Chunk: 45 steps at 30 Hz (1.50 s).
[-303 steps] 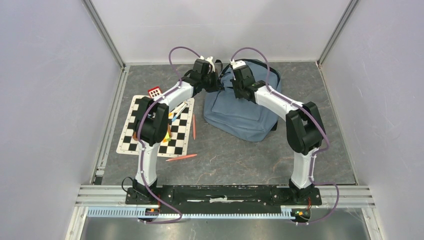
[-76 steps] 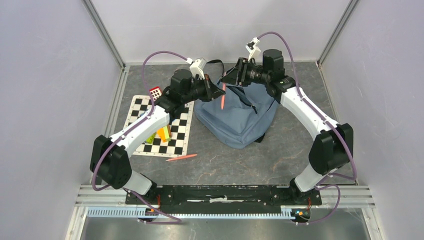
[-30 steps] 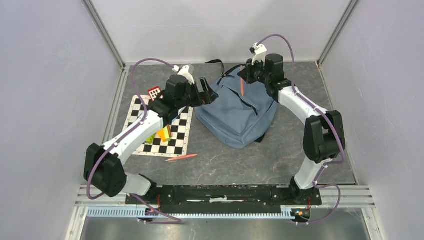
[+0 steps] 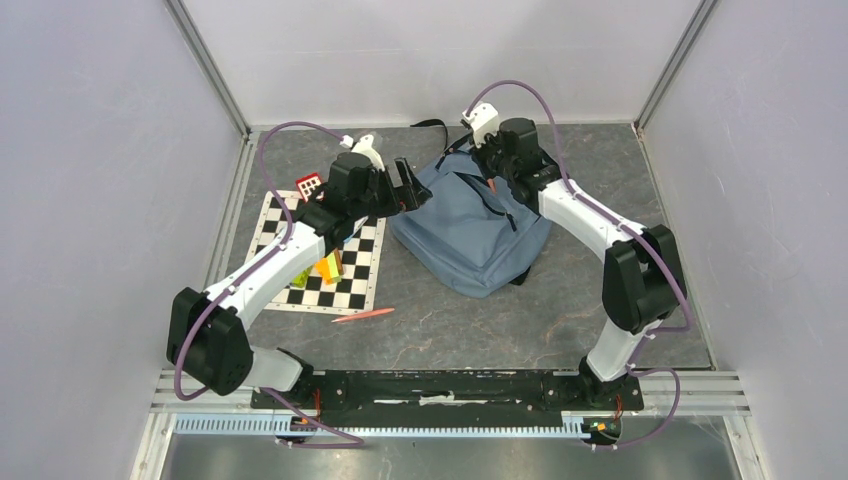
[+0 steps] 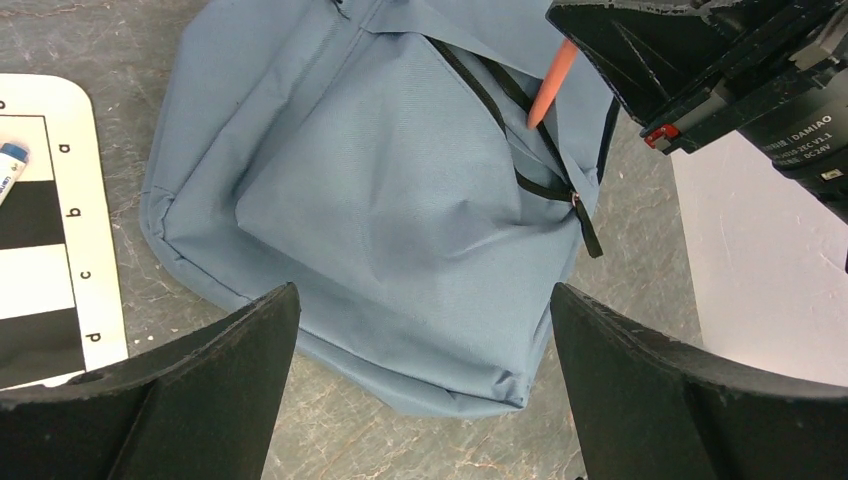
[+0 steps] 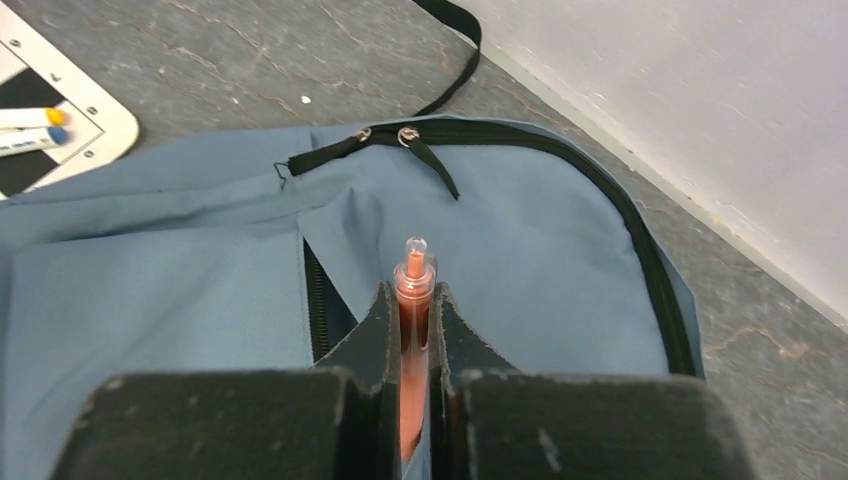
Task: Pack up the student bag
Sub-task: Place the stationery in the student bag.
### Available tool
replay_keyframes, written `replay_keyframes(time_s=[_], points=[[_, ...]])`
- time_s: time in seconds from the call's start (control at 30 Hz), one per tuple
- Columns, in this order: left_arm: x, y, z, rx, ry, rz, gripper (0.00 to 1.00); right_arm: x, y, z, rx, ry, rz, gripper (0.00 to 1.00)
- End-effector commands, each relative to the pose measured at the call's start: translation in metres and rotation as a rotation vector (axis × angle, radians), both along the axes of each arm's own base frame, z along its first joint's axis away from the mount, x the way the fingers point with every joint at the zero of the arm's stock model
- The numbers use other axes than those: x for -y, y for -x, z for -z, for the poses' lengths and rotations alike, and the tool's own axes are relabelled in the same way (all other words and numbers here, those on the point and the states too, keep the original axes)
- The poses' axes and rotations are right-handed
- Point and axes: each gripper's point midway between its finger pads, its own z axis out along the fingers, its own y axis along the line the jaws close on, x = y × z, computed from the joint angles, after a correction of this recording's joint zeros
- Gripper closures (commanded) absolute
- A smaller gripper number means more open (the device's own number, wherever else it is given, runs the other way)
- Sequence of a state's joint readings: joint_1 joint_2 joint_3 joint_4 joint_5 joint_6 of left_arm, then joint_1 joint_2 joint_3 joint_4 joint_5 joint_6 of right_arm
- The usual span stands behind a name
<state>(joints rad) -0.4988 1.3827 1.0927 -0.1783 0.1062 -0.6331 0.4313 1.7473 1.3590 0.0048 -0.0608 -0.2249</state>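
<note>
Student bag (image 4: 470, 235) flat on grey worktop (image 4: 450, 320), far centre, just right of checkered mat (image 4: 350, 290), right pincer (image 6: 412, 300) pinching orange pen (image 6: 414, 275) over bag's front-pocket zipper, left pincer (image 5: 422, 295) spread wide, empty, above bag.

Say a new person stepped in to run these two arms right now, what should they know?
Right claw: shut on an orange pen, held over the front pocket zip of the student bag; the zip looks open.
Left claw: open, empty, above the bag.
Done: pen picked up.
Left: drop it in, then pack the second orange pen and the items on the checkered mat.
</note>
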Motion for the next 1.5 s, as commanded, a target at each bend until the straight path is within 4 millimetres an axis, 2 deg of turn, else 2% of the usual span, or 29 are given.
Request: replay_keyframes(time_s=[0.0, 0.2, 0.3, 0.47, 0.57, 0.7, 0.83, 0.93, 1.2, 1.47], points=[[-0.001, -0.003, -0.013, 0.022, 0.046, -0.023, 0.0, 0.021, -0.004, -0.019, 0.072, 0.073, 0.054, 1.0], [-0.004, -0.003, -0.014, 0.024, 0.046, -0.03, 0.0, -0.008, -0.003, 0.012, -0.143, -0.073, -0.089, 1.0], [-0.006, -0.003, -0.012, 0.02, 0.045, -0.033, 0.0, -0.013, -0.007, 0.034, -0.255, -0.123, -0.116, 1.0], [-0.011, 0.0, -0.011, 0.019, 0.041, -0.045, 0.0, -0.018, -0.008, 0.052, -0.389, -0.186, -0.164, 1.0], [-0.012, 0.002, -0.009, 0.014, 0.045, -0.051, 0.0, -0.02, -0.001, 0.062, -0.438, -0.204, -0.179, 1.0], [-0.013, 0.002, -0.009, 0.013, 0.046, -0.055, 0.0, -0.023, 0.012, 0.066, -0.524, -0.274, -0.152, 1.0], [-0.013, 0.003, -0.008, 0.014, 0.048, -0.055, 0.0, -0.02, 0.013, 0.058, -0.494, -0.382, -0.057, 1.0], [-0.011, 0.003, -0.007, 0.009, 0.052, -0.047, 0.0, -0.022, 0.01, 0.06, -0.51, -0.427, -0.023, 1.0], [-0.016, 0.006, -0.007, 0.019, 0.051, -0.062, 0.0, -0.023, 0.02, 0.074, -0.565, -0.448, -0.006, 1.0], [-0.018, 0.009, -0.003, 0.01, 0.052, -0.067, 0.0, -0.014, 0.054, 0.095, -0.659, -0.351, 0.005, 1.0]])
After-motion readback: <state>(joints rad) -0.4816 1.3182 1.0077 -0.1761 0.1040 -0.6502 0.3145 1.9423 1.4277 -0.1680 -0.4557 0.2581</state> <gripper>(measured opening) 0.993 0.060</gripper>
